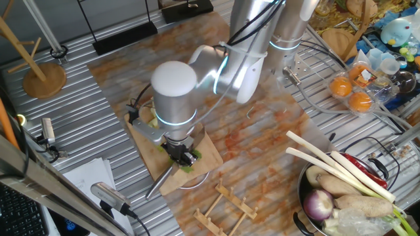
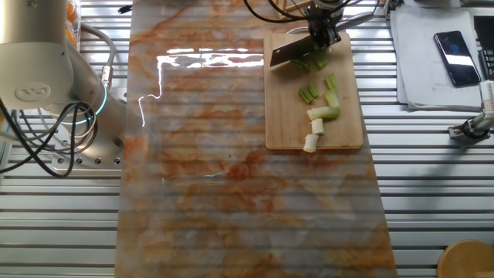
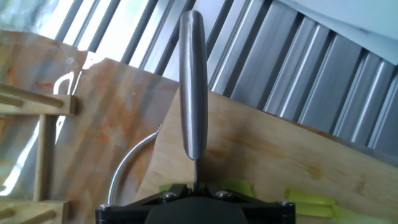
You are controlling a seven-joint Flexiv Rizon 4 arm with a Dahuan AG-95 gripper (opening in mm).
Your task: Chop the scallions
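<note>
On the wooden cutting board (image 2: pixel 282 108) lie several short cut scallion bits (image 2: pixel 323 113), green and white, with one white piece (image 2: pixel 311 143) at the board's edge. My gripper (image 2: pixel 320 31) is shut on a knife (image 2: pixel 292 51) whose blade rests over the green scallion leaves (image 2: pixel 318 60) at the board's far end. In the hand view the steel knife handle (image 3: pixel 193 81) points away from my gripper (image 3: pixel 196 186), and green scallion (image 3: pixel 308 199) shows just under the fingers on the board (image 3: pixel 267 149). From the first fixed view the gripper (image 1: pixel 182 152) stands over the board (image 1: pixel 203 152), and the arm hides most of the scallions.
A bowl (image 1: pixel 303 196) at the right holds long white leek stalks (image 1: pixel 335 164), a red onion (image 1: pixel 319 204) and roots. A wooden rack (image 1: pixel 226 203) lies in front of the board. Oranges (image 1: pixel 351 92) sit at the back right. A phone (image 2: pixel 451 58) lies on papers.
</note>
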